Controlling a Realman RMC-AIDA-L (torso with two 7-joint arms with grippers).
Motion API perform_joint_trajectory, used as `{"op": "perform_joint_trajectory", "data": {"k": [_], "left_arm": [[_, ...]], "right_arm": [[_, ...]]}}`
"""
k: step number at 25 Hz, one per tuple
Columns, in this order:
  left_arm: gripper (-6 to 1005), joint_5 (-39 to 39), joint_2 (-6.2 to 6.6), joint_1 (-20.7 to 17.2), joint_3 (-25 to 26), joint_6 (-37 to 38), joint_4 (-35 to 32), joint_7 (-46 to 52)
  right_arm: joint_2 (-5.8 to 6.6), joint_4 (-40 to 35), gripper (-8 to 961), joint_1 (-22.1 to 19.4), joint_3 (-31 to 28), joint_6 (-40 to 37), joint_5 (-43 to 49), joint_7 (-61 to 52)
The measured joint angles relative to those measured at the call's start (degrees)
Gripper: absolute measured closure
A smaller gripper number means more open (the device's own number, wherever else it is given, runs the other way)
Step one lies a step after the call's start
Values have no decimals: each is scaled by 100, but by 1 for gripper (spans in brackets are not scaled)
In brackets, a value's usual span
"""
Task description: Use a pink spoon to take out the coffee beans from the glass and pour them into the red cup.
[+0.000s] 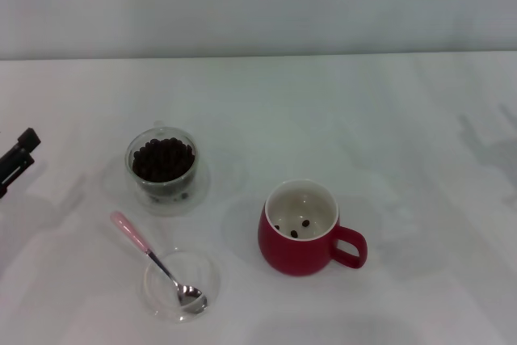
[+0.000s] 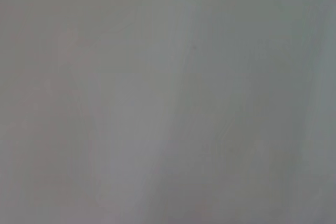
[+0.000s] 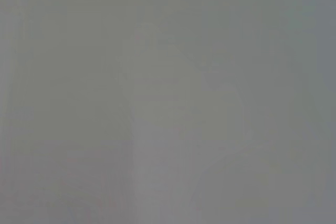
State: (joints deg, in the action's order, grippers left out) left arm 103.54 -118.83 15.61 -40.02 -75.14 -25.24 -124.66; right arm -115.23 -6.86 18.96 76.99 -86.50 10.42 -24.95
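Observation:
The glass [image 1: 161, 177] stands left of centre on the white table, filled with dark coffee beans [image 1: 163, 158]. The pink spoon [image 1: 132, 233] lies in front of it, its silver bowl resting in a shallow clear dish [image 1: 153, 287]. The red cup [image 1: 300, 246] stands to the right, handle pointing right, with three beans [image 1: 293, 228] on its off-white bottom. My left gripper [image 1: 16, 161] shows only as a black tip at the far left edge, well away from the glass and holding nothing. The right gripper is out of view. Both wrist views show only a blank grey surface.
The white table [image 1: 363, 119] reaches back to a pale wall. A faint shadow [image 1: 489, 143] falls on the table at the right edge.

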Motion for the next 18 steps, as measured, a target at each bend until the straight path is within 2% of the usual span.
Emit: {"op": "perform_joint_trajectory", "data": {"k": [8,12,18], "left_arm": [[255,485,22,108,12,522,-25,-477],[255,667,83,221,99,817,-37,-641],[255,774,7,316,311,1025,-10,-977]], "right_arm": [[-11,-67,146,85,194,-81,13,58],[-15,-99,146,102,223,-86,12,133],[-24,-71,146,102,400,-90,-11,380]]}}
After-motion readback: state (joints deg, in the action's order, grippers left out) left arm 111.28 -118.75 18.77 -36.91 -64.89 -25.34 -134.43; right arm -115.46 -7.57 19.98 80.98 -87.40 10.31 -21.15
